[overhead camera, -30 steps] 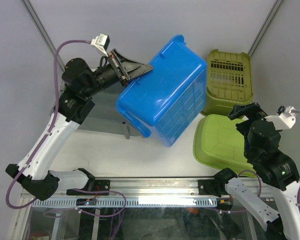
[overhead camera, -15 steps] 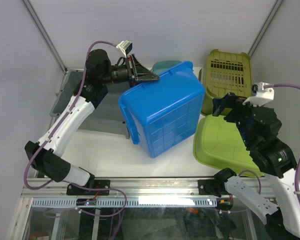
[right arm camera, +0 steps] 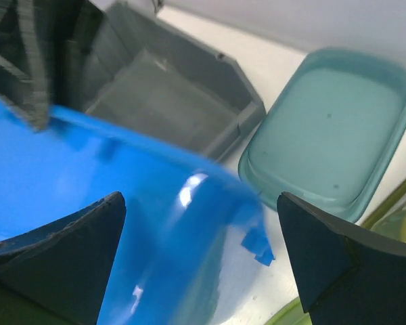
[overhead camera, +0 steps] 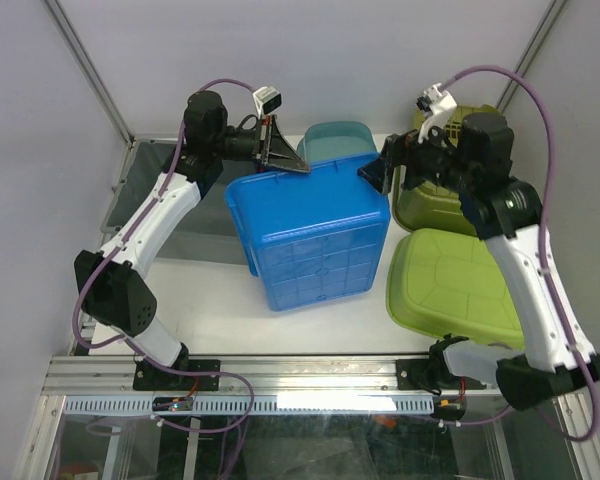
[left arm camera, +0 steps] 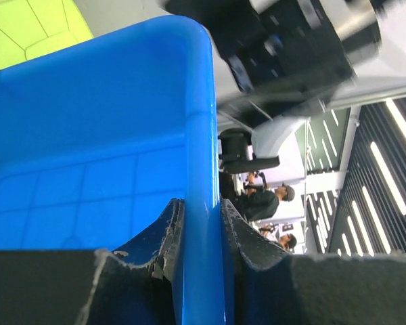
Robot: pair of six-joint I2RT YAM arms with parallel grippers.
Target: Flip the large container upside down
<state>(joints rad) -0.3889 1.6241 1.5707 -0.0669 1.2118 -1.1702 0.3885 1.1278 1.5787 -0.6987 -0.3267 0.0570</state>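
Note:
The large blue container [overhead camera: 315, 235] is tipped over in the middle of the table, its gridded base facing up and toward the front. My left gripper [overhead camera: 298, 167] is shut on its back rim; in the left wrist view both pads clamp the blue rim [left arm camera: 199, 135], with the gripper [left arm camera: 201, 223] around it. My right gripper [overhead camera: 375, 170] is open and hovers at the container's back right corner. In the right wrist view the blue wall [right arm camera: 155, 223] lies between and below the spread fingers of the gripper [right arm camera: 199, 203].
A teal tub [overhead camera: 335, 138] sits just behind the container and also shows in the right wrist view [right arm camera: 331, 122]. A grey bin [overhead camera: 150, 190] stands at the left. An olive basket [overhead camera: 420, 205] and an upturned green tub [overhead camera: 450, 285] stand at the right.
My left gripper has lowered the container's rim and turned the container. My right arm has risen and reached in to the container's back right corner.

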